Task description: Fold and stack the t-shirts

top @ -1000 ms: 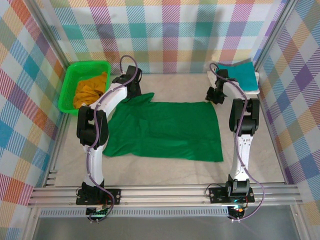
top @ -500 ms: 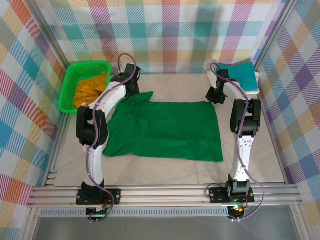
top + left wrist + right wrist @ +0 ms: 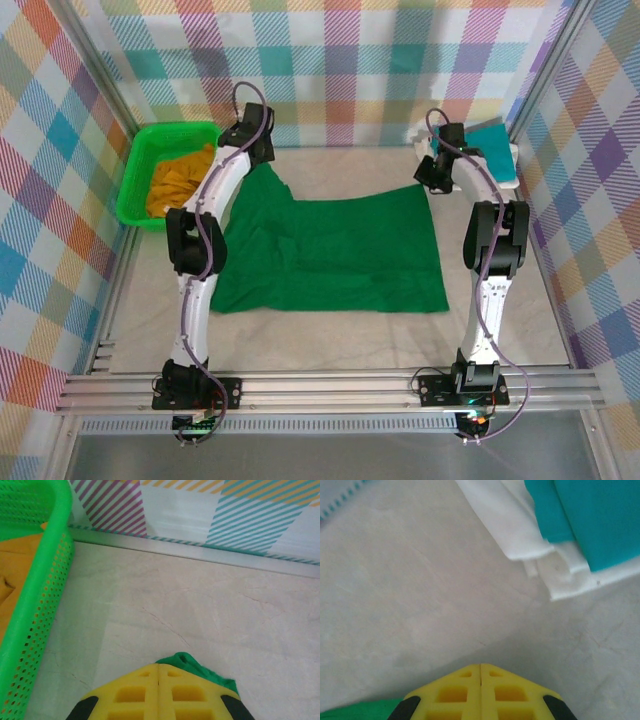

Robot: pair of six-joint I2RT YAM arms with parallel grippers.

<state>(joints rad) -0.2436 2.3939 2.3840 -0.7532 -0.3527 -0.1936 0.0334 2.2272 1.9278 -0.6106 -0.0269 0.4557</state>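
The dark green t-shirt point(image 3: 330, 255) lies spread on the table's middle. My left gripper point(image 3: 252, 150) is shut on its far left corner; green cloth point(image 3: 200, 669) pokes out past the closed yellow fingers point(image 3: 135, 692). My right gripper point(image 3: 432, 172) is shut at the shirt's far right corner, jaws pressed together, with green cloth point(image 3: 350, 711) showing beside the fingers point(image 3: 510, 692). The teal t-shirt point(image 3: 495, 148) lies folded on the white t-shirt point(image 3: 510, 520) at the back right. The mustard yellow t-shirt point(image 3: 178, 180) sits in the basket.
The bright green plastic basket point(image 3: 135, 185) stands at the back left, close beside my left gripper point(image 3: 158, 664). Its perforated wall point(image 3: 45, 605) is at the left in the left wrist view. The plaid back wall and metal frame rail point(image 3: 200, 552) lie just beyond both grippers.
Both grippers have moved toward the back wall. The left one has drawn the green shirt's far left corner back and up; the right gripper has closed at the far right corner.
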